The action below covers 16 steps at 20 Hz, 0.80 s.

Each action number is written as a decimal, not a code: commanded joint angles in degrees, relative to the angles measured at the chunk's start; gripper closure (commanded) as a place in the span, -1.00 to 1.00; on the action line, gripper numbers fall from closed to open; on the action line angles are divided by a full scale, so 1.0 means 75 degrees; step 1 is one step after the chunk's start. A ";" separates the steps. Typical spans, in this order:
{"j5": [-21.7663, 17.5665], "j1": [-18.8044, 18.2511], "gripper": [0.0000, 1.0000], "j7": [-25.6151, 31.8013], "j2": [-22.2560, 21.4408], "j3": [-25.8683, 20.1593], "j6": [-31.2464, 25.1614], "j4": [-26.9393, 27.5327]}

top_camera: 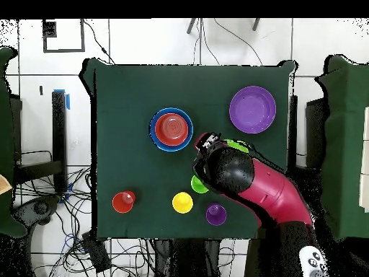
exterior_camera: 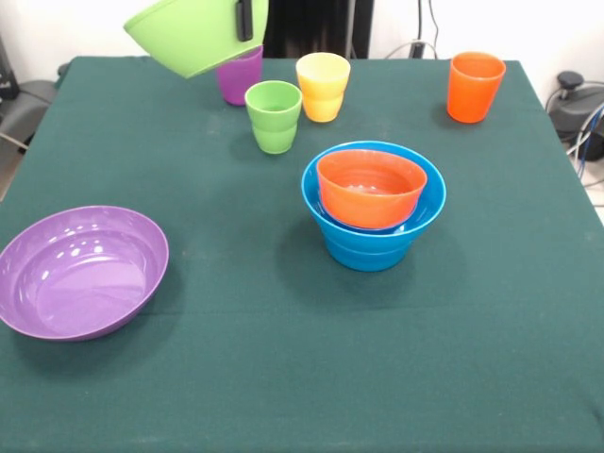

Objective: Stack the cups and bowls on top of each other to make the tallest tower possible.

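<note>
My gripper (exterior_camera: 243, 19) is shut on the rim of the large lime green bowl (exterior_camera: 193, 36) and holds it tilted in the air above the table's far left. The purple cup (exterior_camera: 239, 77) stands behind and below it. The green cup (exterior_camera: 274, 116), yellow cup (exterior_camera: 323, 86) and orange cup (exterior_camera: 475, 87) stand upright at the far side. The tower (exterior_camera: 373, 241) is a blue bowl with the small orange bowl (exterior_camera: 370, 187) nested in it. The large purple bowl (exterior_camera: 80, 272) sits alone at the near left. In the overhead view the arm (top_camera: 249, 184) hides most of the lime bowl (top_camera: 234, 145).
The green table (exterior_camera: 311, 377) has edges at both sides, with cables and equipment beyond the right edge. In the overhead view the tower (top_camera: 171, 129), purple bowl (top_camera: 252, 109), orange cup (top_camera: 123, 201), yellow cup (top_camera: 182, 203) and purple cup (top_camera: 215, 213) show around the arm.
</note>
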State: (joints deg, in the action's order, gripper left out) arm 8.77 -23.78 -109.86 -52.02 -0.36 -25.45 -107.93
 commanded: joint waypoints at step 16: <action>0.1278 -0.0055 1.00 -0.1416 0.0303 -0.1782 0.1857 -0.0759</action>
State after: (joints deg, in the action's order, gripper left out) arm 15.97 -24.00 -109.86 -52.00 -5.68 -15.07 -109.88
